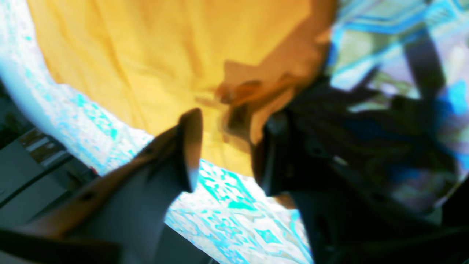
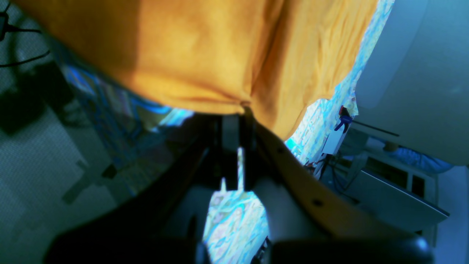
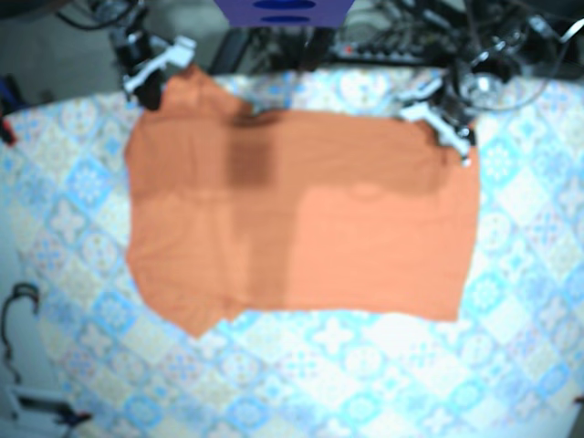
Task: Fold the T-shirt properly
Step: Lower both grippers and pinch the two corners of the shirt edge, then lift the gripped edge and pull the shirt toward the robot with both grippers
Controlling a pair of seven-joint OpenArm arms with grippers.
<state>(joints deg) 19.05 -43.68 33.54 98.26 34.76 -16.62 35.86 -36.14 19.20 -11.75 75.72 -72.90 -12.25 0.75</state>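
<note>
An orange T-shirt (image 3: 301, 228) lies spread across the patterned tablecloth, with a darker band of shadow along its far part. In the base view my right gripper (image 3: 155, 73) is at the shirt's far left corner, which is drawn up toward it. The right wrist view shows that gripper (image 2: 242, 113) shut on a gathered edge of the shirt (image 2: 205, 55). My left gripper (image 3: 447, 128) is at the shirt's far right corner. In the blurred left wrist view its fingers stand apart, so this gripper (image 1: 234, 117) is open, with bunched shirt fabric (image 1: 146, 55) at its tips.
The blue-and-white tiled tablecloth (image 3: 365, 365) covers the table around the shirt. Cables and equipment (image 3: 429, 36) crowd the far edge, and a blue object (image 3: 283, 9) sits at top centre. A dark cable (image 3: 16, 310) lies by the left edge.
</note>
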